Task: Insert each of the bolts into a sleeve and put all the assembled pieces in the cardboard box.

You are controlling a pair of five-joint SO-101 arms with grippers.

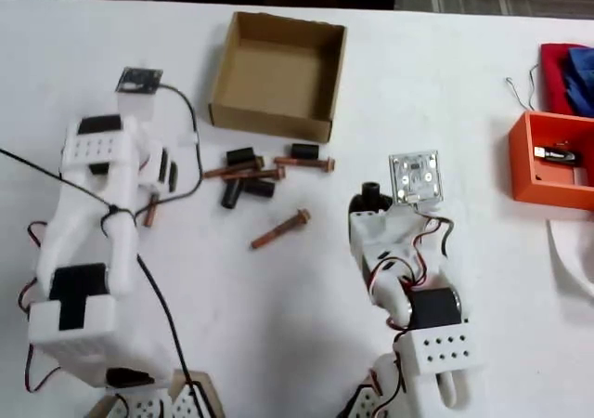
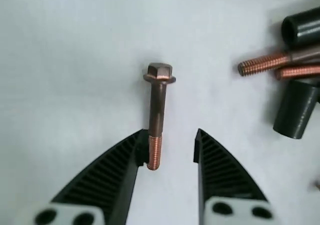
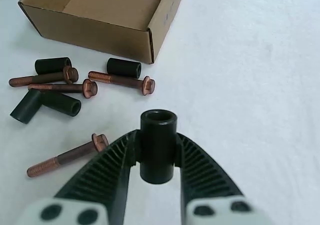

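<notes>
Bolts: coppery metal, hex flanged heads, smooth shanks, threaded tips.

Nearest in the high view, centre right: right gripper [image 3: 157, 137] clamped on a sleeve [image 3: 158, 121], a matt black tube held upright with its bore open on top, ribbed black fingers [image 3: 107, 170] pressing both sides.

Left of centre: left gripper [image 2: 171, 135] with its fingers spread apart around one bolt [image 2: 157, 110] lying flat on the white table [image 2: 75, 45]. Threaded end just beside one finger's inner face, apart from the other finger.

Between the arms: a lone bolt [image 1: 280, 229] lying aslant, open table all round it.

Farther up, mid-frame: a loose cluster [image 1: 252, 175] of three bolts and four black sleeves, several touching and crowding one another. Black cable [image 1: 200, 163] looping down just left of it.

Beyond, upper centre: cardboard box [image 1: 271, 121], square, brown, low-walled and open-topped, bare floor showing, near wall close behind the cluster.

Right edge of the frame: orange box [image 1: 548, 181] and red cloth [image 1: 557, 65], well apart from the work, with broad white table between.
</notes>
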